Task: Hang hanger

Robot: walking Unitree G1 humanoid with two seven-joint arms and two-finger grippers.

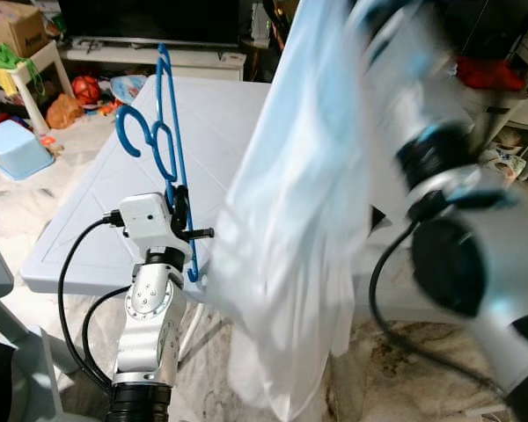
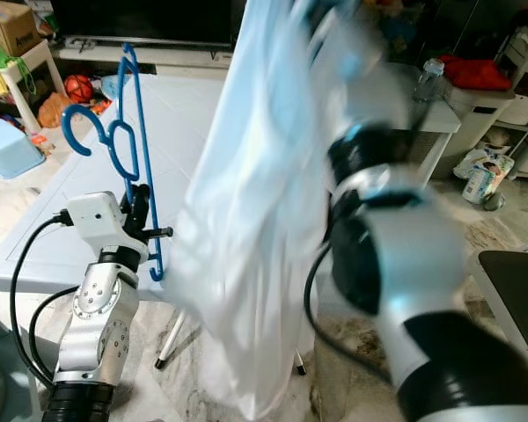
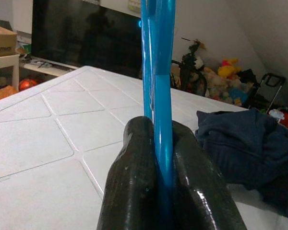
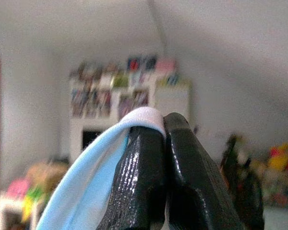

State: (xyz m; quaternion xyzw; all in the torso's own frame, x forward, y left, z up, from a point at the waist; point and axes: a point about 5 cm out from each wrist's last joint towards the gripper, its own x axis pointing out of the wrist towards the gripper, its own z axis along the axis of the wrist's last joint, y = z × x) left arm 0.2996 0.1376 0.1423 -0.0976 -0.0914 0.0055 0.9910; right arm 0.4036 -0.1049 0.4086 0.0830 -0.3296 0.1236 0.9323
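Raised close to the head camera, the right hand [image 4: 163, 143] is clenched on a pale blue fabric garment [image 1: 290, 237], which drapes down. Left hand [image 3: 165, 191] grips the blue plastic hanger [image 1: 169, 149] above the white tiled worktop [image 1: 220, 132], long axis near vertical, hook pointing left. Likely early: garment not yet on hanger, nothing hung.

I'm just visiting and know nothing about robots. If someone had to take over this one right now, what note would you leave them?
Left hand: shut on the blue hanger, held upright above the white table.
Right hand: raised, shut on the edge of the light blue garment, which hangs down beside the hanger.
Done: both items picked up.
Left: garment not yet on the hanger; hanger not yet hung.
A dark garment lies on the table.
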